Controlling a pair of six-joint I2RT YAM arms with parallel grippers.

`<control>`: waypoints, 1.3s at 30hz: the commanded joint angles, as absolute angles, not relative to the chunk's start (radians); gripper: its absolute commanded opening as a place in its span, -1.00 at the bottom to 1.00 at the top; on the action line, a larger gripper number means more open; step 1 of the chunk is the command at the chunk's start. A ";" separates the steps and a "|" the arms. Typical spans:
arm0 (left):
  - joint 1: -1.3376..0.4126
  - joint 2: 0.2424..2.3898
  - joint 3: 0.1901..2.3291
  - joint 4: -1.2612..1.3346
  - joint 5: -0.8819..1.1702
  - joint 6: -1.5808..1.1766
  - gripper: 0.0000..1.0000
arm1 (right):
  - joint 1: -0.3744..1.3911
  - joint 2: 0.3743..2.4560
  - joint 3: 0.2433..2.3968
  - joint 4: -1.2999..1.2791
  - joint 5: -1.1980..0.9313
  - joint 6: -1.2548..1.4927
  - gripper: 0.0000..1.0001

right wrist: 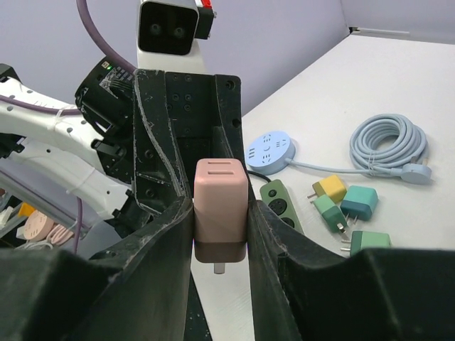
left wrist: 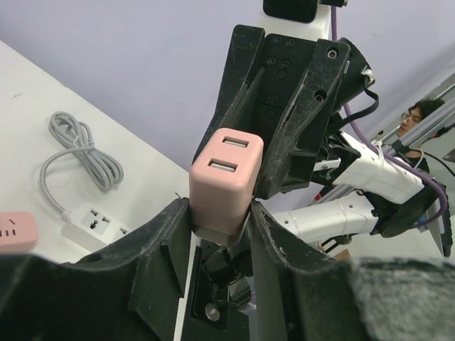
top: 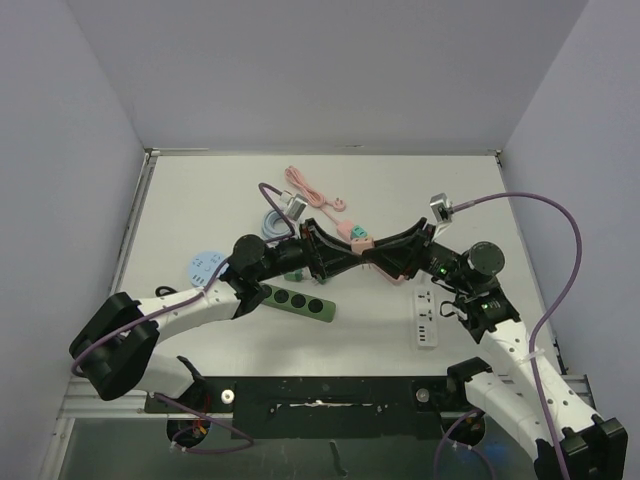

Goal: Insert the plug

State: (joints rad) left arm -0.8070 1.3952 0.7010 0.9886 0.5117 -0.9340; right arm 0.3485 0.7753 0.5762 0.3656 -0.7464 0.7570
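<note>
Grip comes from both sides: we hold the pink, square-edged plastic charger plug [right wrist: 221,202] in the air above the middle of the white table [top: 200,200]. Our right gripper [right wrist: 221,206] pinches its flat sides, with one metal prong showing below. Our left gripper [left wrist: 220,210] is pressed against its sides below its two USB slots, and the dark green power strip [top: 297,300] lies beneath.

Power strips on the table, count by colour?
Green power strip: 1
White power strip: 1
Blue round power strip: 1
Pink power strip: 1
Total: 4
</note>
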 commanded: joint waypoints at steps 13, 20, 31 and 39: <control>-0.785 1.311 0.886 0.249 0.786 -0.026 -1.00 | 0.376 0.838 0.845 -0.342 -0.690 0.337 0.11; -0.777 1.370 1.002 0.076 0.824 0.159 -1.00 | 0.380 0.893 0.954 -0.553 -0.770 0.063 0.12; -0.778 1.441 1.076 -0.025 0.835 0.231 -1.00 | 0.386 0.852 0.906 -0.496 -0.717 -0.052 0.11; -0.785 1.451 1.074 0.020 0.855 0.208 -1.00 | 0.419 0.970 0.936 -0.519 -0.784 -0.111 0.08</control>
State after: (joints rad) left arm -0.7826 1.4540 1.0180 -0.0166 0.7921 0.1951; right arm 0.3935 0.9192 0.9104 -0.5274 -0.7353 -0.0540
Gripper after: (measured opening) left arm 0.321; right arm 0.546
